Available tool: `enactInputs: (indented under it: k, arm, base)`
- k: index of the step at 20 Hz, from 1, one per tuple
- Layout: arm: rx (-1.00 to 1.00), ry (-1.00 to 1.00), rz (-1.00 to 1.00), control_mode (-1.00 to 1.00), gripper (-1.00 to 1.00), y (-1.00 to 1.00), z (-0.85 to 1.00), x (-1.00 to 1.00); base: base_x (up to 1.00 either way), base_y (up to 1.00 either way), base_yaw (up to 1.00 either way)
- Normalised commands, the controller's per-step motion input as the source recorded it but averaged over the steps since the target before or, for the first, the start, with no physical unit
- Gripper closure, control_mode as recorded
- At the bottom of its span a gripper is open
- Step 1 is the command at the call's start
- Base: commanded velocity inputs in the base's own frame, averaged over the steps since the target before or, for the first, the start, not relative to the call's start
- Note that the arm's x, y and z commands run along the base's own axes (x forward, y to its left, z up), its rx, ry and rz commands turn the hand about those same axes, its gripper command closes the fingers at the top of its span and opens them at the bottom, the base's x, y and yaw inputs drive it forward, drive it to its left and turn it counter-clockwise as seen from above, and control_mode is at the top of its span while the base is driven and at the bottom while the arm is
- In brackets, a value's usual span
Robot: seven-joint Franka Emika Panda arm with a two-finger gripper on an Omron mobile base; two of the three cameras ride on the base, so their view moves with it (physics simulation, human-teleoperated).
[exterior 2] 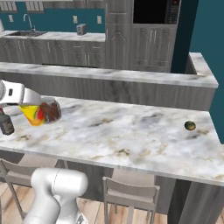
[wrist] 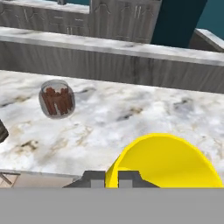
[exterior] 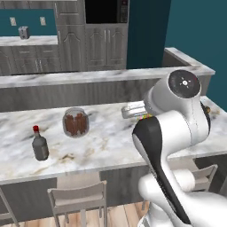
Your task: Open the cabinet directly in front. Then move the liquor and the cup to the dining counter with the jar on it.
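Observation:
My gripper (wrist: 111, 179) is shut on the rim of the yellow cup (wrist: 166, 161) and holds it high above the dining counter (wrist: 131, 118). In the right base view the cup (exterior 2: 34, 114) hangs under the hand at the left, in front of the jar (exterior 2: 51, 110). The jar (exterior: 76, 122), squat with reddish-brown contents, stands on the marbled top. To its left stands the liquor (exterior: 40, 144), upright with a red cap. In the left base view my own arm hides most of the cup. The cabinet is out of view.
A raised back ledge (exterior: 88, 77) runs behind the dining counter. Stools (exterior: 77, 199) stand along its front edge. A small dark round object (exterior 2: 190, 126) lies near the counter's right end. Beyond are grey kitchen units and a microwave (exterior 2: 155, 11).

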Motion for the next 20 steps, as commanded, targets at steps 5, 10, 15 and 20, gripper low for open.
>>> enactInputs:
  k: [5,10,15,20]
  arm:
    - [-0.05,0.2,0.0,-1.0,1.0,0.16,-0.21,0.46]
    - [0.0,0.18,0.04,-1.0,1.0,0.0,-0.1,0.69]
    - [-0.03,0.03,0.02,-1.0,1.0,0.0,-0.24,0.29]
    - [-0.08,0.0,0.03,-1.0,1.0,0.0,-0.46,0.17]
  base:
    - [0.0,0.0,0.0]
    - [0.0,0.0,0.0]
    - [0.0,0.0,0.0]
    - [0.0,0.0,0.0]
